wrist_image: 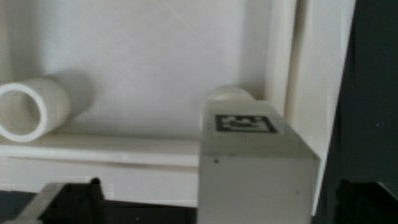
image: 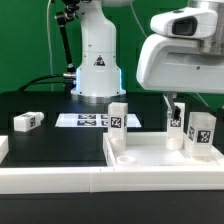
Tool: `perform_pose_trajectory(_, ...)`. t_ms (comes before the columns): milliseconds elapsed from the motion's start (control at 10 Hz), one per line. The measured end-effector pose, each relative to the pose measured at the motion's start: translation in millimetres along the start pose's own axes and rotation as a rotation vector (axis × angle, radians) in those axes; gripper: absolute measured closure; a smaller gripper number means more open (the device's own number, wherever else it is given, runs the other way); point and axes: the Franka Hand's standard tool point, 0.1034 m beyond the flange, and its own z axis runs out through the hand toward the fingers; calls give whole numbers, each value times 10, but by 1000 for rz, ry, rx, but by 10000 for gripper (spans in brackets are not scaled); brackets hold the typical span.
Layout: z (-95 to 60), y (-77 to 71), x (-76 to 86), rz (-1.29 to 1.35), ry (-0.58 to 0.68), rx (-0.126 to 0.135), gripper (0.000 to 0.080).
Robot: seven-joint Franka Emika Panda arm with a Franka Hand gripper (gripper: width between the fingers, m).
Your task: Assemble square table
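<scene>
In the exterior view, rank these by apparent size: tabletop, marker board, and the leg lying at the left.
1. Tabletop: clearly largest, though it is also nearest the camera.
2. Marker board.
3. Lying leg: smallest.

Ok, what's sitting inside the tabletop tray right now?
Three leg blocks stand upright inside the tabletop, one below the hand. A round socket shows beside it; what lies under the blocks is covered.

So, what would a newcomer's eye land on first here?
The gripper hangs over the white tabletop at the exterior view's right, close to a standing tagged leg. A second leg stands beside it, a third leg stands by the tabletop's left end, and a fourth leg lies at that view's left.
</scene>
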Motion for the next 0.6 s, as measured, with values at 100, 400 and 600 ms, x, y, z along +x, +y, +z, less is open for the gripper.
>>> perform_pose_trajectory(100, -7, -48, -5, 25, 0, -11, 151)
perform_pose_trajectory(400, 3, -41, -4, 11, 2, -27, 151)
perform_pose_trajectory(600, 3, -36, 23, 6, 16, -26, 151)
